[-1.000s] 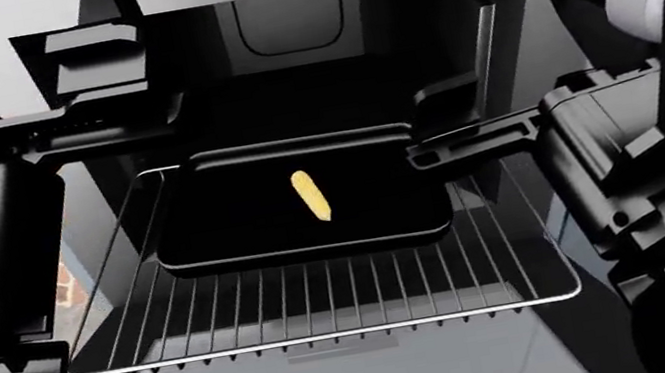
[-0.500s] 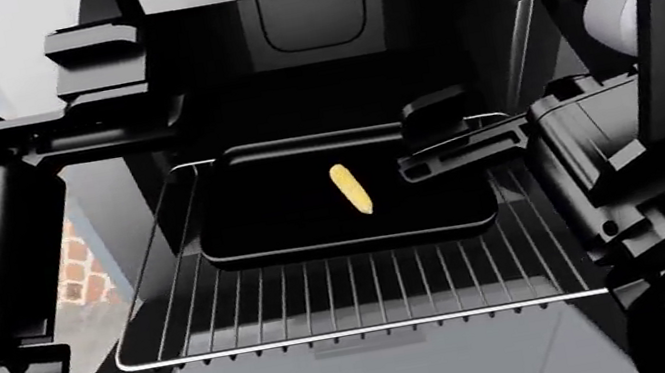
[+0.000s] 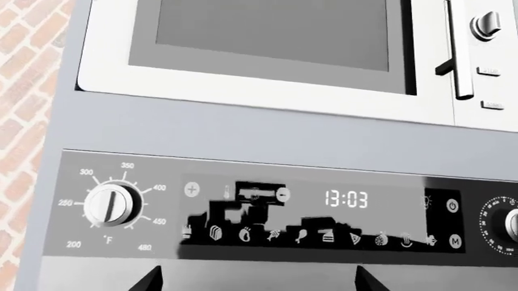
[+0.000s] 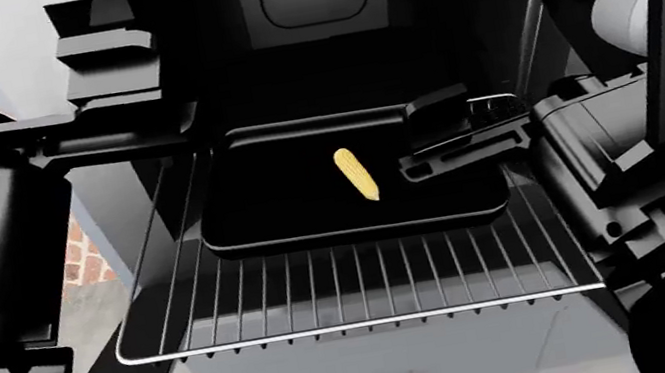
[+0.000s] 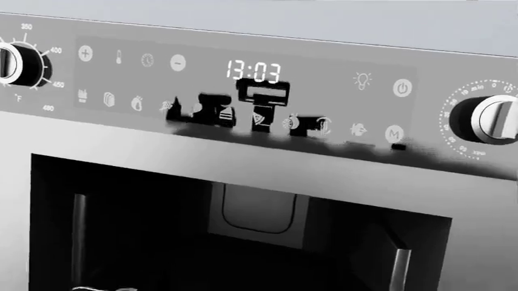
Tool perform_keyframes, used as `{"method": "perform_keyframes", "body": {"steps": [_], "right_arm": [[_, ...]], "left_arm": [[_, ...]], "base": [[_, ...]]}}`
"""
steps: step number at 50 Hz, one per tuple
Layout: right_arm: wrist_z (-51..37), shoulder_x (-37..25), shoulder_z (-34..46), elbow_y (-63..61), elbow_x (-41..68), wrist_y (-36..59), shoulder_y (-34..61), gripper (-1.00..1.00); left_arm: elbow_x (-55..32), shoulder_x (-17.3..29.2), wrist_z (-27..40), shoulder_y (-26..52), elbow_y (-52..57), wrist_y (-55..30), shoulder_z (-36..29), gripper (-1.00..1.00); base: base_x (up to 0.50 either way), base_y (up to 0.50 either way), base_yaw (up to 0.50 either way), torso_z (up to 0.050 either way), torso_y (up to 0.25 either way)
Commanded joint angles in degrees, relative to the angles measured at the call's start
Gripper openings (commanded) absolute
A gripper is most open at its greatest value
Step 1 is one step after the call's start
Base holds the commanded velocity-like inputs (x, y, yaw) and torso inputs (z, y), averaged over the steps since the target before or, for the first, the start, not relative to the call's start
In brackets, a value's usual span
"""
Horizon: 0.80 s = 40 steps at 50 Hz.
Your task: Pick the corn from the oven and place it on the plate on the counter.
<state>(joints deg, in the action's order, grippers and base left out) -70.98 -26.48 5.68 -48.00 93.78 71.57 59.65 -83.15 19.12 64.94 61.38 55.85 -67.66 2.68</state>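
The corn [image 4: 357, 173], a small yellow cob, lies on the black tray [image 4: 297, 218] on the silver wire rack [image 4: 350, 290] inside the open oven [image 4: 327, 66]. My right gripper [image 4: 446, 135] is open and empty, outside the cavity in front of the tray's right edge, just right of the corn and apart from it. My left gripper [image 4: 134, 88] is open and empty, raised at the oven's upper left corner; its fingertips [image 3: 150, 282] show wide apart before the oven's control panel [image 3: 324, 212]. The right wrist view shows the panel [image 5: 259, 103] and dark cavity. The plate and the counter are out of view.
A silver microwave [image 3: 267, 42] sits above the oven. A brick wall [image 3: 33, 91] lies to its left. The rack's front rim [image 4: 356, 325] juts out towards me. The oven's side walls [image 4: 528, 22] flank the tray.
The view has shifted, so the oven sits further right and nearer. My right gripper has moved in towards the tray's right edge, closer to the corn. The corn has not moved on the tray.
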Motion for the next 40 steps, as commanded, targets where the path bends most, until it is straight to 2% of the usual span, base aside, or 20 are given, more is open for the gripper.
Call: {"method": "perform_keyframes", "body": {"steps": [1,6,15,19,34,40], "right_arm": [[0.36,-0.24,0.35,-0.08,-0.23,-0.57,-0.3,1.0],[0.39,-0.24,0.5,-0.08,-0.24,-0.91,-0.4,1.0],[0.37,-0.48,0.8,-0.01,-0.29,-1.29,-0.22,1.0],[0.26,-0.55,0.95,-0.04,-0.23,-1.48,-0.2,1.0],[0.28,-1.39,1.93,1.29,0.18,-1.42,1.57,1.0],[3.01,-1.04,3.34,3.8,-1.36,-0.42,3.67,1.0]], "left_arm": [[-0.65,0.61,0.24,0.8,0.25,-0.03,-1.28,1.0],[-0.88,0.52,0.66,0.3,0.17,1.19,-0.48,1.0],[-1.12,1.0,0.61,0.61,0.06,0.94,-1.65,1.0],[-1.32,1.15,0.85,0.87,0.47,0.87,-2.16,1.0],[-2.56,1.65,2.27,0.83,0.16,2.84,-1.24,1.0],[-3.17,1.75,2.76,1.07,0.07,3.14,-1.59,1.0]], "base": [[0.0,0.0,0.0,0.007,-0.25],[0.0,0.0,0.0,0.007,-0.25],[0.0,0.0,0.0,0.001,-0.002],[0.0,0.0,0.0,0.005,-0.182],[0.0,0.0,0.0,0.0,0.0],[0.0,0.0,0.0,0.0,0.0]]}}
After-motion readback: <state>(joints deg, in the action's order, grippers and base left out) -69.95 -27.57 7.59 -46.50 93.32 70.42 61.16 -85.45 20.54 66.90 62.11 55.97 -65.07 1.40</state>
